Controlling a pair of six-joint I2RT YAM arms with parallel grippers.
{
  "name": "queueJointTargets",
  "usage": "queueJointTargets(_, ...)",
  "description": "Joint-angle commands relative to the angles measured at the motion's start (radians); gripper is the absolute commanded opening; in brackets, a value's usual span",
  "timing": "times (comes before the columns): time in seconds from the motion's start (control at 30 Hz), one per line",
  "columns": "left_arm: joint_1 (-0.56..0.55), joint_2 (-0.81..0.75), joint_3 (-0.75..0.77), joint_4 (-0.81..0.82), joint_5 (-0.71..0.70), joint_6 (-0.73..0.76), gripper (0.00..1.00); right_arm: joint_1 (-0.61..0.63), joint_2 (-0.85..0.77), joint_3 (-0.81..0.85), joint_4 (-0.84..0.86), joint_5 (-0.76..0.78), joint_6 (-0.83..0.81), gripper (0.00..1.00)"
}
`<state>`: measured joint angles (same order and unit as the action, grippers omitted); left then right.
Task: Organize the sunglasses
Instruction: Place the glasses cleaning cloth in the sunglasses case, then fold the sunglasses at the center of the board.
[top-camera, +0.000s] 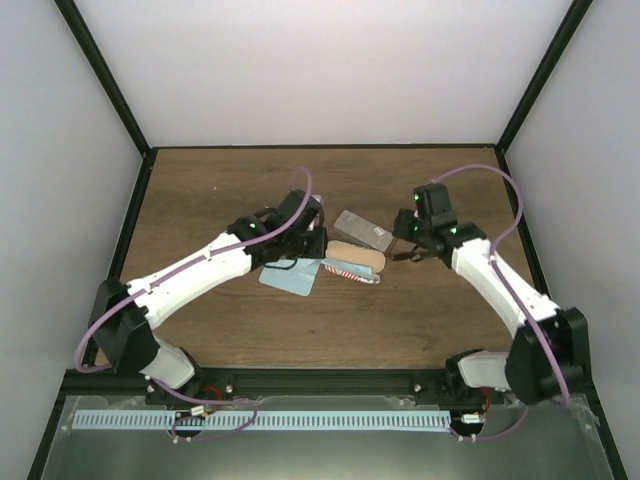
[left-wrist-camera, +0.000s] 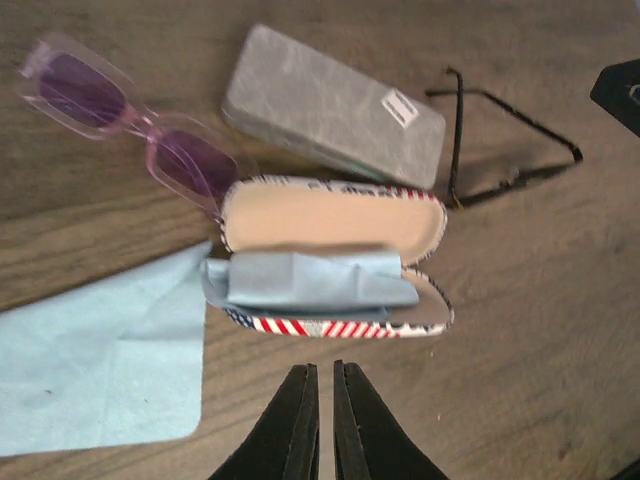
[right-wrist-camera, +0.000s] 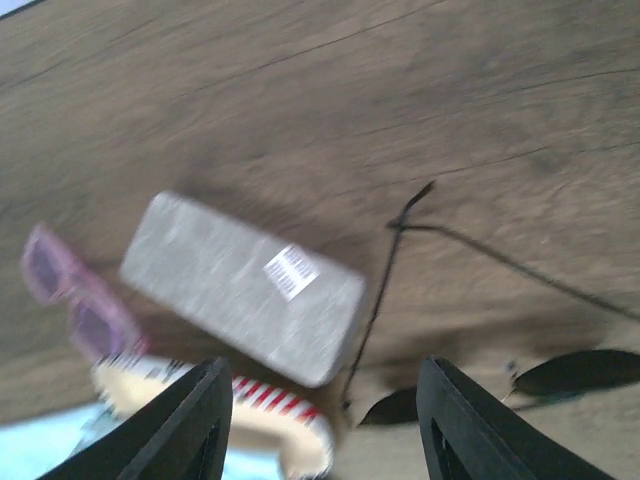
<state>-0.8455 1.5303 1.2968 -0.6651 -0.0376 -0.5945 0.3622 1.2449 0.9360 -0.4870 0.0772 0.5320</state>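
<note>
A wood-grain worktop (top-camera: 220, 330) sits inside a white-walled enclosure with a black frame, and everything is gathered near its middle. A stars-and-stripes glasses case (left-wrist-camera: 330, 250) lies open, lid back, with a folded light blue cloth (left-wrist-camera: 310, 282) tucked in its lower half. It looks ready to receive a pair. A second, larger blue cloth (left-wrist-camera: 100, 360) is spread flat just beside it, and a closed grey case (left-wrist-camera: 330, 105) lies just beyond the open lid.

The purple-tinted sunglasses (left-wrist-camera: 130, 130) lie on the wood with one lens touching or nearly touching the rim of the open case. The black wire-frame sunglasses (left-wrist-camera: 455, 140) lie unfolded, arms splayed, just beside the other end of the grey case.

The left gripper (left-wrist-camera: 322, 368) hovers above the near edge of the open case, clenched with nothing in it. Both pairs lie beyond the case from its fingertips. The right gripper (right-wrist-camera: 322, 370) is released, its jaws apart and gripping nothing. It is over the wire-frame pair, which lies on the wood below and just ahead of its fingers. Judging by this, neither pair is in a case yet, and the wire-frame pair looks like the right arm's concern.
</note>
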Motion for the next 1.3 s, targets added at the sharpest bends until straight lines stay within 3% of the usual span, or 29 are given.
queueJointTargets(0.0,0.064,0.000,0.003,0.044,0.008,-0.033,0.08,-0.154,0.144,0.116,-0.013,-0.068,-0.070,0.54)
queueJointTargets(0.1,0.096,0.010,-0.008,0.083,0.048,-0.067,0.16,-0.261,0.256,0.187,-0.020,-0.079,-0.100,0.61)
queueJointTargets(0.13,0.098,0.011,-0.009,0.095,0.041,-0.073,0.26,-0.292,0.302,0.213,-0.035,-0.080,-0.111,0.63)
queueJointTargets(0.23,0.104,0.020,0.003,0.123,0.031,-0.075,0.75,-0.357,0.415,0.269,-0.065,-0.077,-0.141,0.68)
queueJointTargets(0.33,0.115,0.050,0.034,0.120,0.040,-0.060,0.93,-0.385,0.486,0.283,-0.068,-0.111,-0.143,0.69)
queueJointTargets(0.63,0.136,0.139,0.098,0.130,0.092,-0.021,0.91,-0.382,0.408,0.174,-0.023,-0.243,-0.142,0.69)
queueJointTargets(0.83,0.166,0.252,0.145,0.119,0.141,-0.040,0.61,-0.364,0.274,0.085,-0.036,-0.292,-0.127,0.68)
queueJointTargets(0.93,0.194,0.288,0.152,0.114,0.166,-0.043,0.54,-0.315,0.199,0.074,-0.053,-0.263,-0.132,0.69)
queueJointTargets(1.27,0.201,0.352,0.212,0.100,0.230,-0.034,0.56,-0.341,0.374,0.145,-0.113,-0.079,-0.190,0.79)
